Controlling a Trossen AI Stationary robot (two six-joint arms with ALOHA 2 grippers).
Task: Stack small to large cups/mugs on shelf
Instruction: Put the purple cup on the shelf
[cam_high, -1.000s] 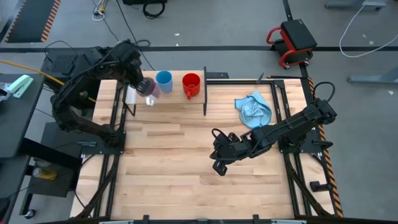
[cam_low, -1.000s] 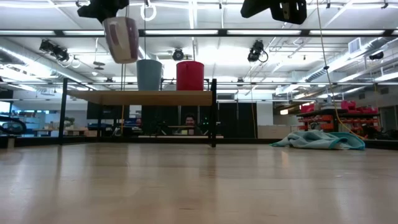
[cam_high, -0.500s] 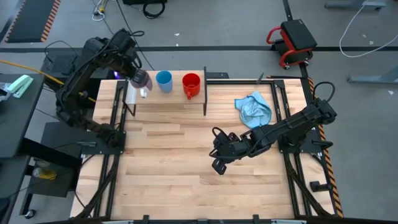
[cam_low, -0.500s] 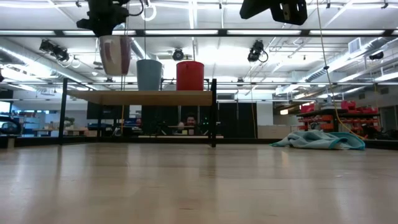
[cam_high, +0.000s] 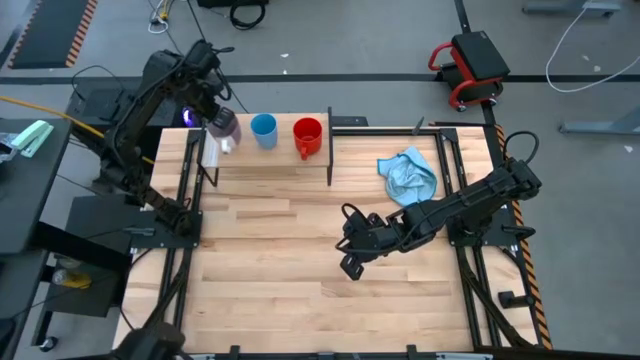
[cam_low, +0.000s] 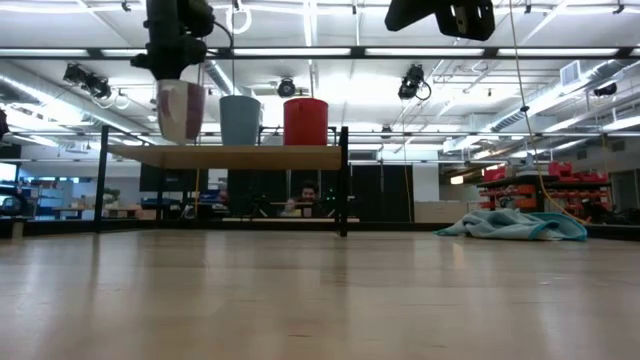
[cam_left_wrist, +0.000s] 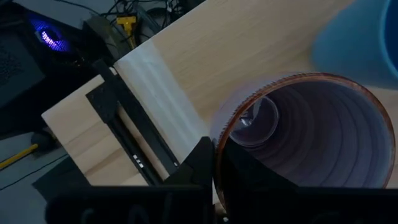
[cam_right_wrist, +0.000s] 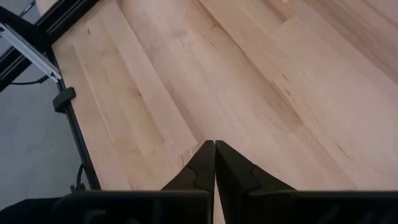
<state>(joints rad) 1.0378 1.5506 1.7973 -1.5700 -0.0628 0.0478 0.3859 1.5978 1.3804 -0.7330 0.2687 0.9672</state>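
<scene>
While clamped on lilac mug (cam_low: 181, 109) rim, left end effector (cam_high: 213, 118) hovering at shelf (cam_low: 225, 156) 9 o'clock end; lower straight, clear of blue cup (cam_low: 240, 119). Right end effector (cam_right_wrist: 214, 163) clenched, empty.

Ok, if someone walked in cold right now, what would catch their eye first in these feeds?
Probably the left gripper holding the lilac mug by its rim just above the shelf's left end, beside the light blue cup and the red mug already standing there. Next, the right gripper shut over mid-table, and the light blue cloth crumpled at the right.
</scene>
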